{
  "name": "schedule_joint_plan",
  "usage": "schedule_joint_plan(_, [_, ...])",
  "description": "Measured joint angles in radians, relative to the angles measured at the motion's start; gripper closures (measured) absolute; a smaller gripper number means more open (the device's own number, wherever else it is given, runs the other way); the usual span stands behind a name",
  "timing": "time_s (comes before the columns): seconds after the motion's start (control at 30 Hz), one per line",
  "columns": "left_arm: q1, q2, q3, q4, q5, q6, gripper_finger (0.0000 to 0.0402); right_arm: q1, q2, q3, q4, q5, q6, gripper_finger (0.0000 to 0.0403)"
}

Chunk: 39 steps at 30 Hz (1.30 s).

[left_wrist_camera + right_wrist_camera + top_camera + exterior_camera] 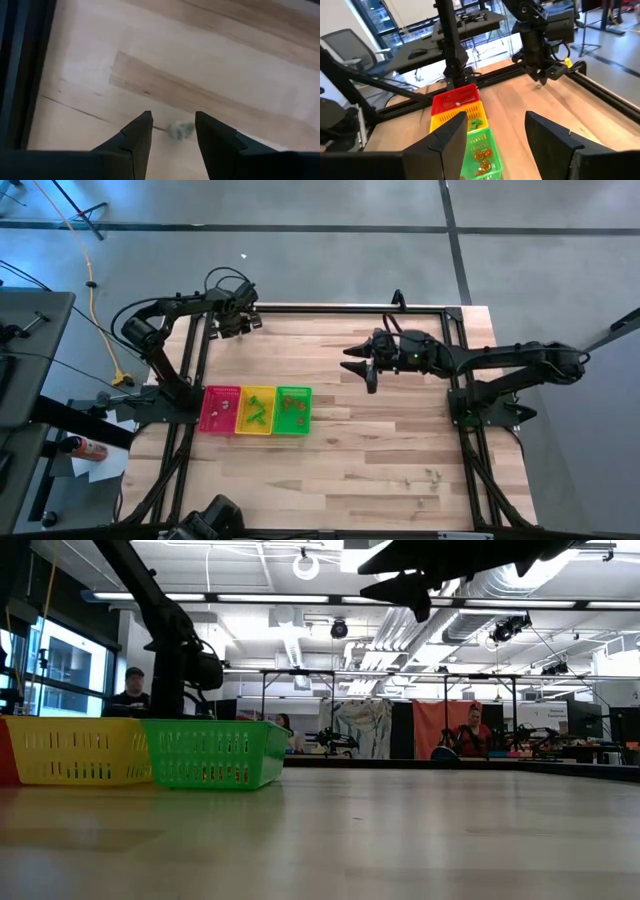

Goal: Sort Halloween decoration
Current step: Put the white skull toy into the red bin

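Three trays sit in a row near the left edge of the desk [380, 440], touching side to side: red tray [219, 409], yellow tray [255, 410], green tray [292, 410]. Small trinkets lie inside all three; the right wrist view shows orange trinkets [482, 157] in the green tray, and a green piece [476, 123] in the yellow tray. Left end effector [240, 326] hangs low over the far left corner of the desk, well beyond the red tray, fingers apart. In the left wrist view a pale grey trinket [181, 130] lies on the wood between the two fingertips; whether either finger touches it cannot be told. Right end effector [358, 367] is held up above the desk, beyond and to the right of the green tray, fingers spread wide with nothing between them; seen high in the low view against the ceiling. A few more tiny trinkets [430, 475] lie loose on the desk well to the right of the green tray, toward the near edge. People sit in the room behind the desk
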Motion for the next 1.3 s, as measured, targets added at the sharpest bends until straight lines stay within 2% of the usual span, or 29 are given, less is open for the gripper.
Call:
schedule_joint_plan(0.13, [-0.001, 0.000, 0.000, 0.003, -0.001, -0.010, 0.0261, -0.018, 0.000, 0.000, -0.008, -0.034, 0.010, 0.0208])
schedule_joint_plan(0.7, [-0.004, 0.010, 0.000, 0.000, 0.027, 0.053, 0.0261, -0.032, 0.000, 0.000, -0.007, -0.035, 0.000, 0.0208])
schedule_joint_plan(1.3, [-0.077, 0.060, 0.003, 0.004, -0.052, 0.060, 0.0261, -0.032, 0.000, 0.000, -0.007, -0.033, 0.003, 0.0208])
